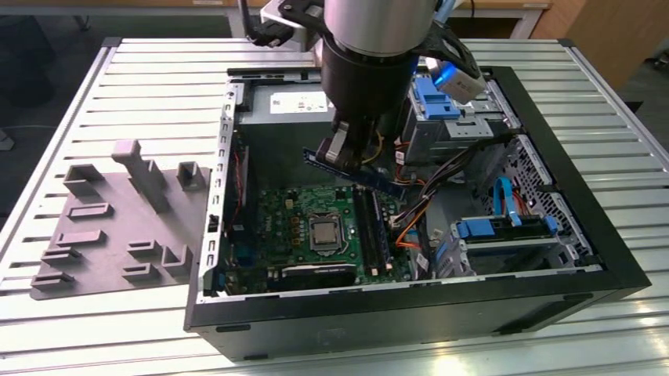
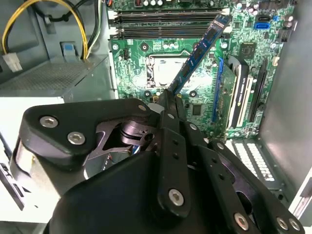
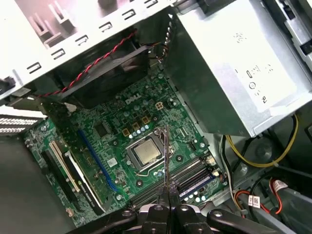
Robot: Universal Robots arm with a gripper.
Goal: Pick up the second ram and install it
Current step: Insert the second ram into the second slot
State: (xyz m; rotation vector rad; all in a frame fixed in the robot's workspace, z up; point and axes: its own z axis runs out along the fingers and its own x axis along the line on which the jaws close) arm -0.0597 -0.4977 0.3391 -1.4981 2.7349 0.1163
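My end effector (image 1: 348, 153) is pressed together on the second ram (image 1: 383, 182), a long, flat, dark memory stick with a blue label. It pinches the stick near its middle, so part of the length juts out on each side of the black fingertips (image 2: 167, 101). In the exterior view the stick hangs in the middle of the frame, tilted with one end lower and toward the exterior view's right. It is in the air inside the case and sits in no slot.

In the second wrist view the stick (image 2: 200, 51) runs out from my end effector (image 2: 168, 95) over the green motherboard (image 2: 141, 53). In the first wrist view I see it edge-on as a thin dark line (image 3: 166, 156) rising from my end effector (image 3: 168, 194).

Under the stick lies the green motherboard (image 1: 303, 210) with its square silver processor (image 1: 325, 233) and, just beside that, the long black memory slots (image 1: 372, 227). Both wrist views show the processor (image 2: 163, 68) (image 3: 145, 152) and the slots (image 2: 165, 23) (image 3: 187, 174). Another stick fills one of them.

The board lies in an open black computer case (image 1: 418, 317) with blue drive brackets (image 1: 491, 229) at the lower right of the exterior view. The case rests on a ribbed metal counter (image 1: 157, 70). A light grey plastic tray with raised blocks (image 1: 105, 227) lies beside the case at the exterior view's left.
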